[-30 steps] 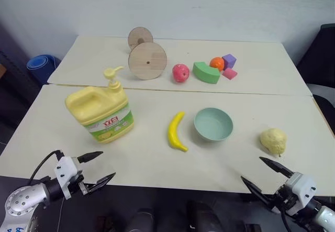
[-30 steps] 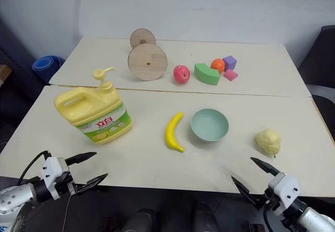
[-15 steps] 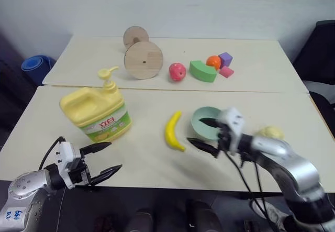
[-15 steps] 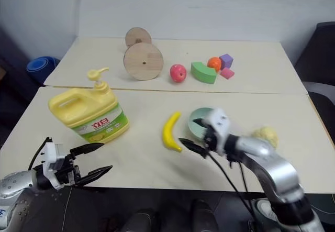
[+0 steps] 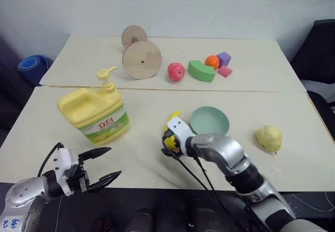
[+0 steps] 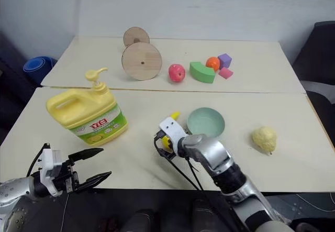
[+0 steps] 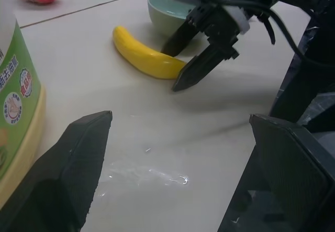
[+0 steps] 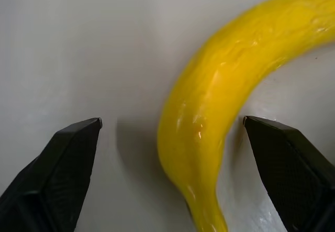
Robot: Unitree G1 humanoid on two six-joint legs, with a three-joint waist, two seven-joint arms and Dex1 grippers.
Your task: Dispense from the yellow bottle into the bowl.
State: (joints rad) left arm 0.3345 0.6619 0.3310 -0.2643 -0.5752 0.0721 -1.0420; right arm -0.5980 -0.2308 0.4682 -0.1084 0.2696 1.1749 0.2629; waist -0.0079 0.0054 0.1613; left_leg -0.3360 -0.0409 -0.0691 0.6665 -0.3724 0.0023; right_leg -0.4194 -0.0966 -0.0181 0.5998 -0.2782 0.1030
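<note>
With both grippers released, the right gripper (image 8: 170, 153) straddled the curved yellow banana (image 8: 225, 106), ready to grab it, not the squat yellow plastic pump bottle (image 5: 97, 111).

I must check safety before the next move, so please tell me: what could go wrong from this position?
1. The right claw is open over the near end of the banana, not the yellow bottle. It may push the banana instead of grabbing it.
2. The banana lies close beside the bowl; a push there could knock the bowl.
3. The left claw hangs open, short of the bottle, so nothing steadies the bottle yet.
</note>
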